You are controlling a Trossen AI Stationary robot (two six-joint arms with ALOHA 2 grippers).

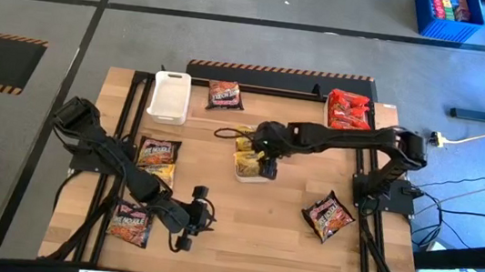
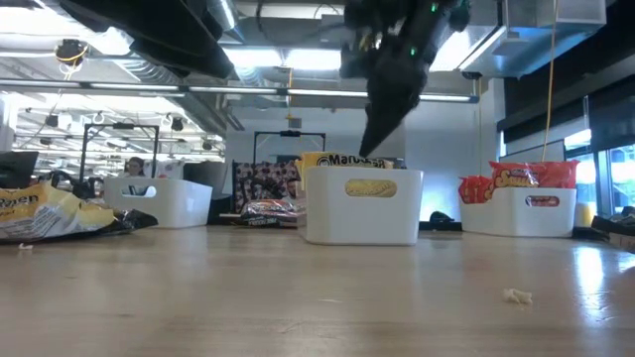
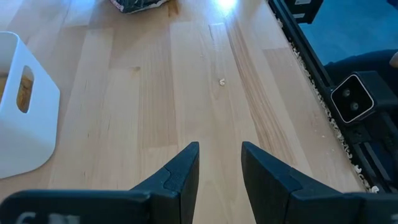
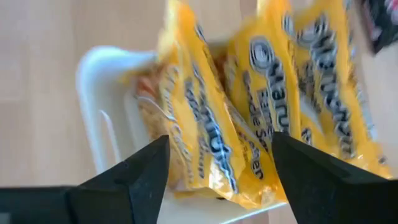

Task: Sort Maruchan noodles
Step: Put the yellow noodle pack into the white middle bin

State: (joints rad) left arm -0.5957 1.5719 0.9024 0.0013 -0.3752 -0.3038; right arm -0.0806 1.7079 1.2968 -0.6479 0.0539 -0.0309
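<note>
Your right gripper (image 4: pixel 221 171) hung open and empty over the yellow packets (image 4: pixel 249 124); those overstuffed packets could've slid off the middle tray (image 4: pixel 99 118).

Both arms are dark, near-black machines built of rounded tubular links with bulkier housings at the joints. The left arm (image 1: pixel 116 160) rises from a black base plate at the table's left edge; the right arm (image 1: pixel 352 139) from a matching base on the right. The left gripper (image 3: pixel 219 163) has two matte black fingers, wedge-shaped, with flat inner faces. The right gripper (image 4: pixel 219 168) carries the same angular black fingers (image 4: pixel 146 174). In the low view, small green lights glow on the right arm's wrist housing (image 2: pixel 402 40).
</note>
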